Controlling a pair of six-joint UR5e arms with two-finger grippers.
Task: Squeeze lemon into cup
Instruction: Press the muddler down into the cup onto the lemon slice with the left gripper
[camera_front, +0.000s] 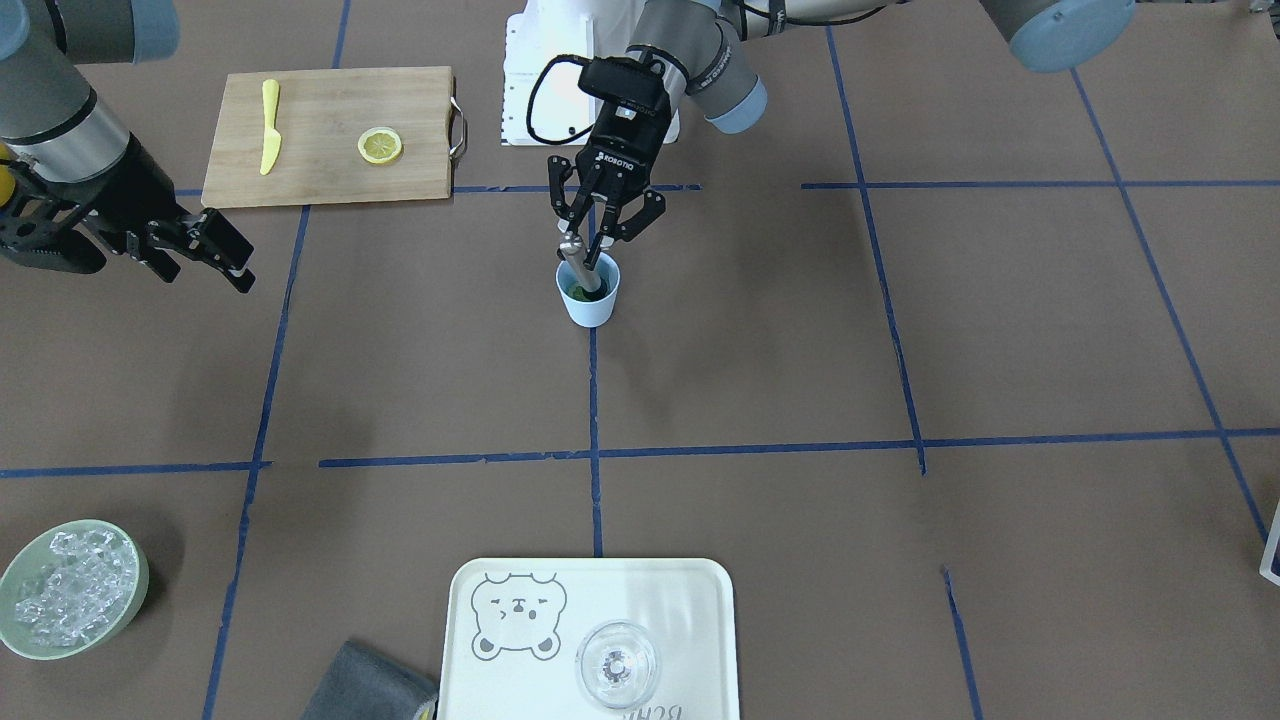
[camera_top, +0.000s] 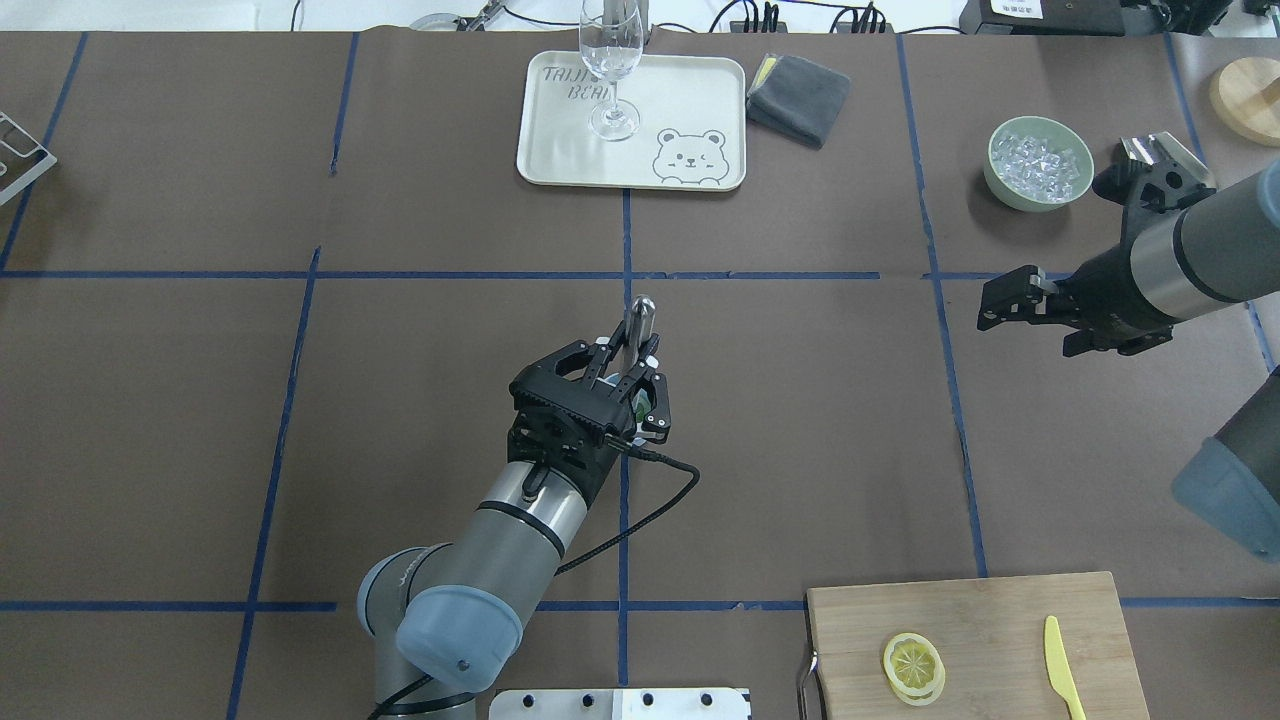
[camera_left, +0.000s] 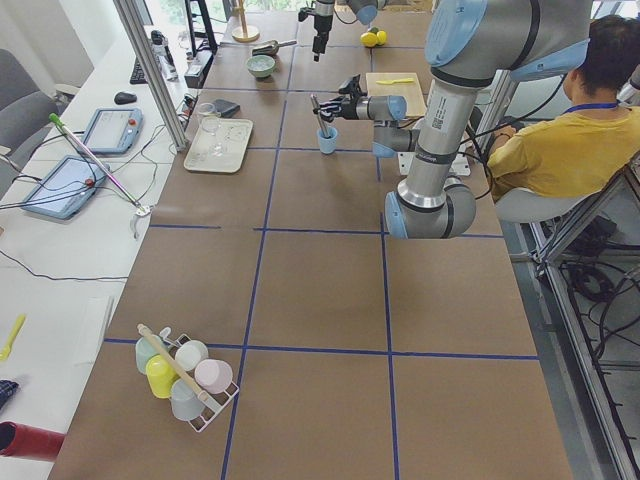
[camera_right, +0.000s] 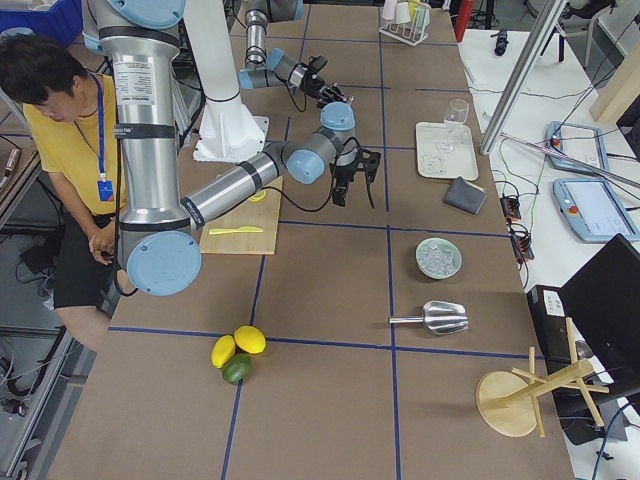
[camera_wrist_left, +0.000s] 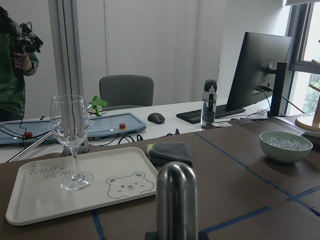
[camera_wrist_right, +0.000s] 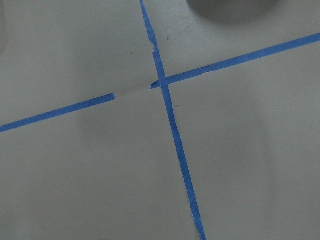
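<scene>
Lemon slice (camera_front: 380, 146), thin and round with yellow rind, lies untouched on the wooden cutting board (camera_front: 320, 130).
The left gripper (camera_front: 590, 245) is clamped on a shiny metal rod (camera_front: 580, 268) whose lower end stands in the small light blue plastic cup (camera_front: 588, 298), so I judge the cup's mouth is occupied and squeezing is not yet begun. The right gripper (camera_front: 200, 250), jaws apart and empty, hovers on the board's side of the table, probably to fetch the slice. The slice lies flat, cut face up; being round, it has no long axis. The cup stands upright, mouth upward.
</scene>
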